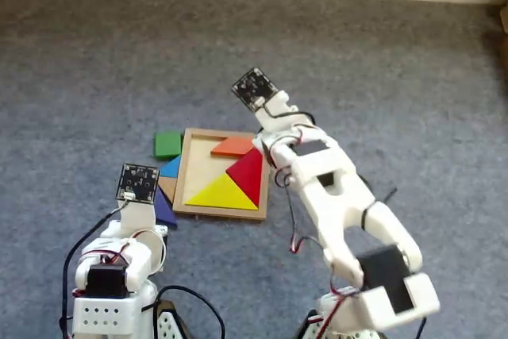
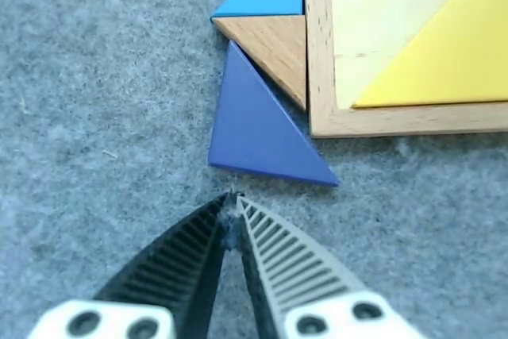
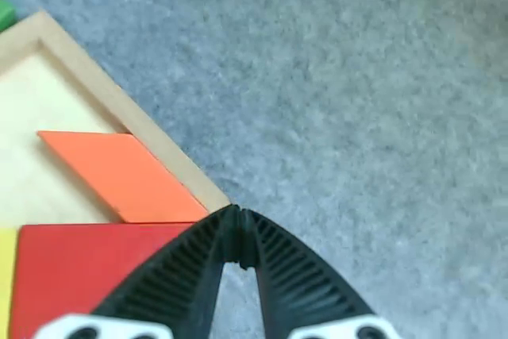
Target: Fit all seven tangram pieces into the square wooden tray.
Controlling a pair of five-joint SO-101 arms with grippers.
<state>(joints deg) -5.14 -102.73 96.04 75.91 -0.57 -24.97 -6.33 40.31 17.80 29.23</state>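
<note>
We see three pieces in the tray, four on the carpet, and both claws pressed together with nothing in them.

In the high view the square wooden tray (image 1: 218, 213) lies in the middle of the frame on the grey carpet (image 1: 381, 61). Inside it a yellow triangle (image 1: 221, 193) sits at the lower edge. A red triangle (image 1: 248, 172) touches it on the right, and an orange slanted piece (image 1: 232, 146) lies along the top. Left of the tray, from top to bottom, we see a green square (image 1: 167, 144), a light blue triangle (image 1: 170, 168), a brown triangle (image 1: 167, 188) and a dark blue triangle (image 1: 163, 208). The left claw (image 2: 232, 200) hangs over the carpet just beside the dark blue triangle. The right claw (image 3: 236, 212) is at the tray's right rim, near the red triangle and the orange slanted piece.
</note>
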